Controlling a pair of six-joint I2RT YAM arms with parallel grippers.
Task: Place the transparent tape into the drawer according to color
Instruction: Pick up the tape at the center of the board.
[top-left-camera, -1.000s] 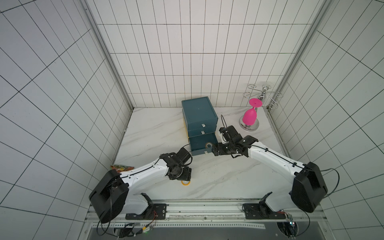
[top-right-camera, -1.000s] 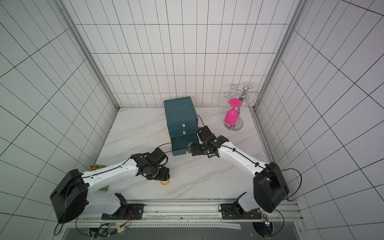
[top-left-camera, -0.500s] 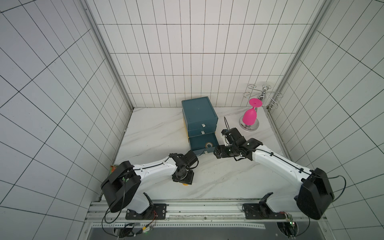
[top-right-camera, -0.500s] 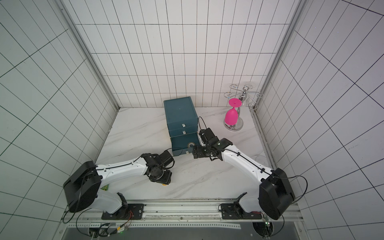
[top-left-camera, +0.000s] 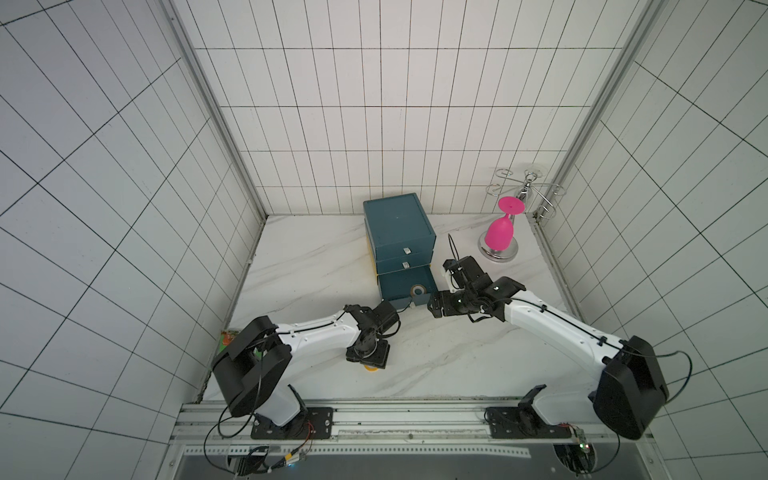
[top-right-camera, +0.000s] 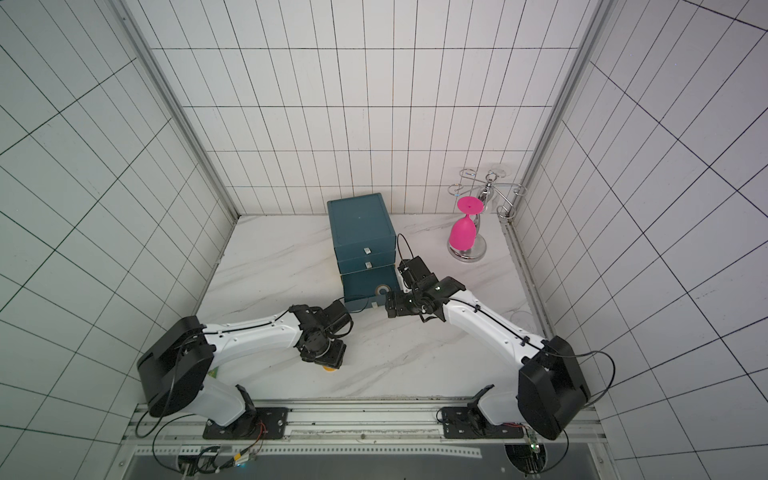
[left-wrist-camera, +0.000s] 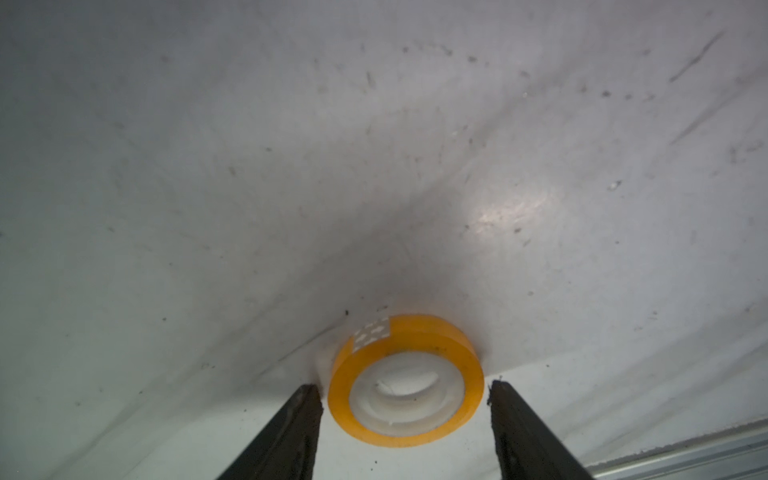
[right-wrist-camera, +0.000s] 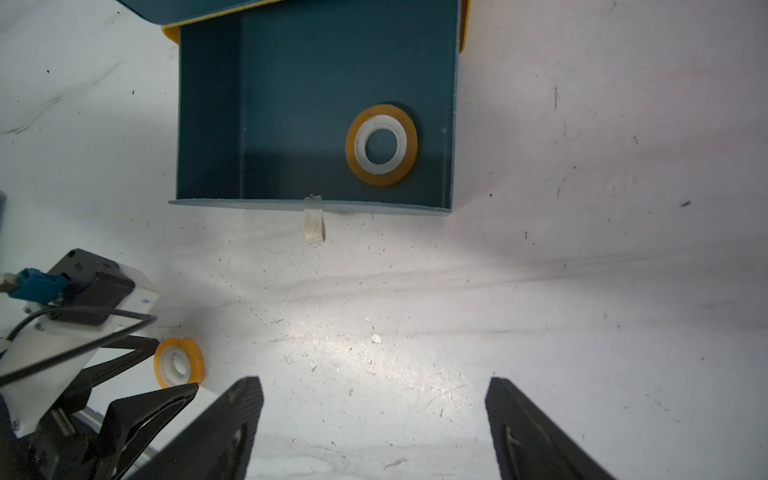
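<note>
The teal cabinet (top-left-camera: 397, 224) has its bottom drawer (top-left-camera: 399, 302) pulled out, and one orange-yellow transparent tape ring (top-left-camera: 417, 289) (right-wrist-camera: 381, 178) lies flat inside it. Another orange-yellow tape ring (left-wrist-camera: 415, 338) (right-wrist-camera: 197, 361) lies flat on the marble table near the front. My left gripper (left-wrist-camera: 405, 388) (top-left-camera: 370, 357) points down over it, open, with one finger on each side and a thin gap at both. The right gripper (right-wrist-camera: 374, 384) (top-left-camera: 432, 309) hovers open over bare table just in front of the drawer, with nothing between its fingers.
Both upper drawers of the cabinet are shut. A pink goblet (top-left-camera: 500, 232) hangs upside down on a chrome rack (top-left-camera: 525, 191) in the back right corner. A small green and orange item (top-left-camera: 226, 338) lies at the table's left edge beside my left arm.
My left gripper has come over the orange-yellow tape on the table and now straddles it, hiding most of it from above. The right gripper has drawn back a little from the drawer front.
</note>
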